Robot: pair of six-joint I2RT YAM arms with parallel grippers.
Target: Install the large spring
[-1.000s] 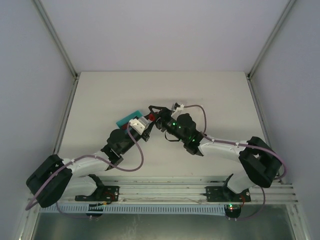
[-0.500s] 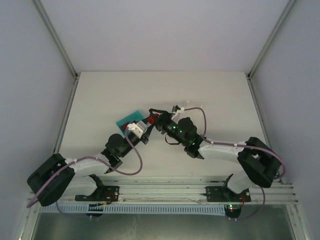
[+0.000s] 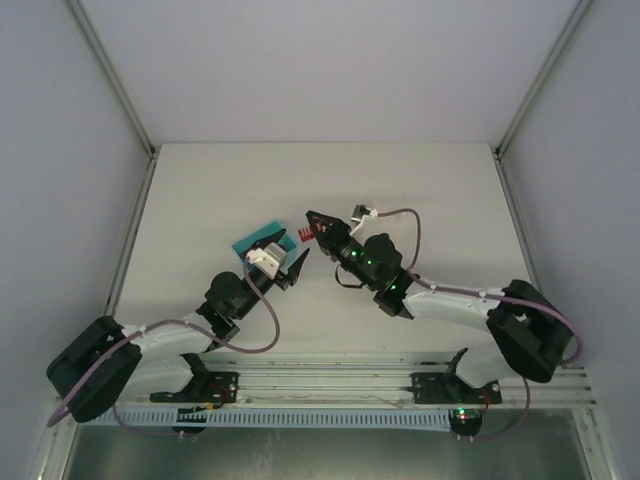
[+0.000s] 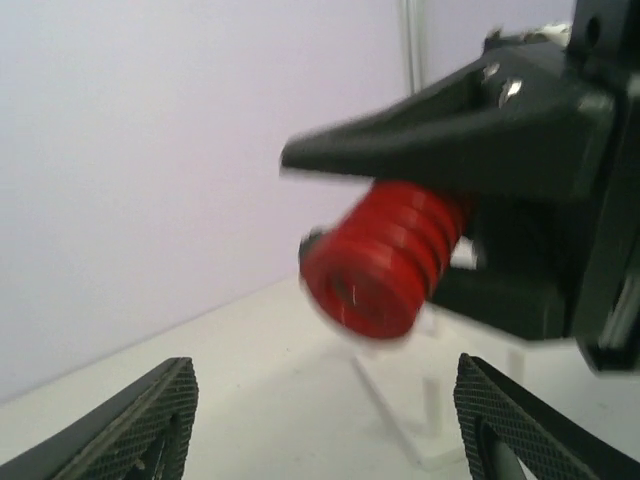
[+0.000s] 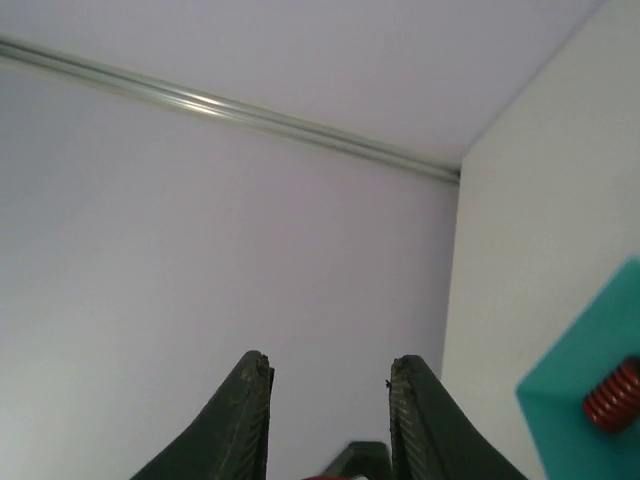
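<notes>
**Large spring (image 4: 385, 262) in right gripper (image 5: 328, 368), off the counter (image 3: 420, 190).**

Noted the red coil clamped crosswise between the right gripper's two black fingers (image 4: 450, 130), one above and one below, open end turned toward the left wrist camera and somewhat blurred there. Found the left gripper (image 4: 323, 362) spread wide, textured fingers (image 4: 150, 420) low on either side of the spring, touching nothing. From the top view, placed the spring between the two wrists, just beside the right edge of the teal box (image 3: 262, 240); cannot tell whether spring and box touch. Spotted a smaller red spring (image 5: 612, 392) lying in the teal box in the right wrist view.
</notes>
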